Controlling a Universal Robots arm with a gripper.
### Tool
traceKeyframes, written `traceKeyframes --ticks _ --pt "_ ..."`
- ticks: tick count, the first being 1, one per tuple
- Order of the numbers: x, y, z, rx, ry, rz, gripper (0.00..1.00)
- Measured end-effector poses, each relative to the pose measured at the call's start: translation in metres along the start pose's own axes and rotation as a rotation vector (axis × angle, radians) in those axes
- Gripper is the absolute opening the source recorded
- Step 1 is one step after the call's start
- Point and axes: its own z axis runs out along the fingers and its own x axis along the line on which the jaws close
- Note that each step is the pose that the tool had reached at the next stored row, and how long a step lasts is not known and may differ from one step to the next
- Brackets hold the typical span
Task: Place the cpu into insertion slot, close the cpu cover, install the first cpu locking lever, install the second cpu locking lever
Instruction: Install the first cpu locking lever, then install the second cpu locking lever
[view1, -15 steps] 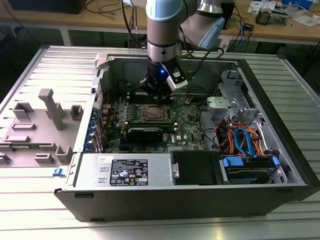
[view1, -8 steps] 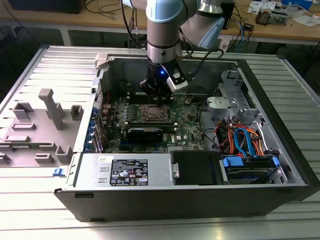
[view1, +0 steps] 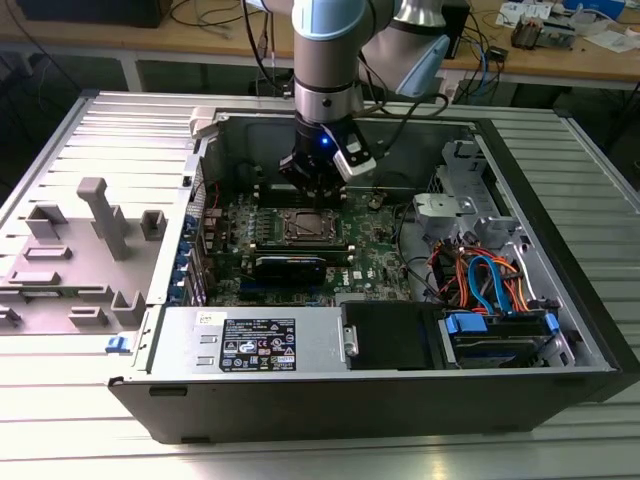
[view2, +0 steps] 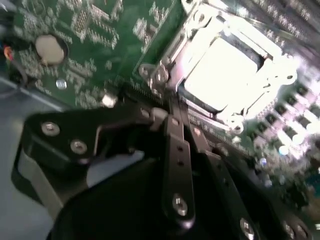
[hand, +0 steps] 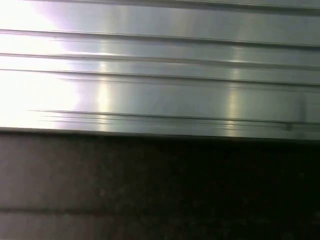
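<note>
In the exterior view my gripper (view1: 316, 196) hangs inside the open computer case, just behind the insertion slot (view1: 305, 228) on the green motherboard (view1: 375, 255). In the second wrist view the cpu (view2: 220, 70) lies in the slot as a bright silver square. The cpu cover (view2: 280, 72) lies flat around it as a metal frame. My gripper (view2: 162, 114) looks shut, its black fingers (view2: 176, 150) meeting at the socket's near corner, beside a thin metal locking lever (view2: 159, 75). I cannot tell whether the tips touch the lever.
A black card (view1: 290, 265) lies in front of the socket, with a grey power supply (view1: 260, 342) nearer still. A drive cage with orange and blue cables (view1: 490, 285) stands at the exterior view's right. A grey fixture (view1: 95, 240) sits outside the case. A coin battery (view2: 50, 49) is on the board.
</note>
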Motion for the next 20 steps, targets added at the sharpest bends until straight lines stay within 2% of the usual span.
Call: traceKeyframes --ticks 1,2,4,5,8,20 --pt "0.0000 0.0000 -0.0011 0.0002 0.0000 0.000 0.11" --pt "-0.0001 0.0001 -0.0015 0.0035 0.0002 0.000 0.11" --pt "-0.0001 0.0000 -0.0016 0.0395 0.0018 -0.001 0.11" --pt "-0.0001 0.0000 -0.0016 0.0485 0.0021 -0.002 0.11" --pt "-0.0001 0.0000 -0.0017 0.0505 0.0023 -0.002 0.11" --pt "0.0000 -0.0001 -0.0017 0.0496 0.0023 -0.002 0.11"
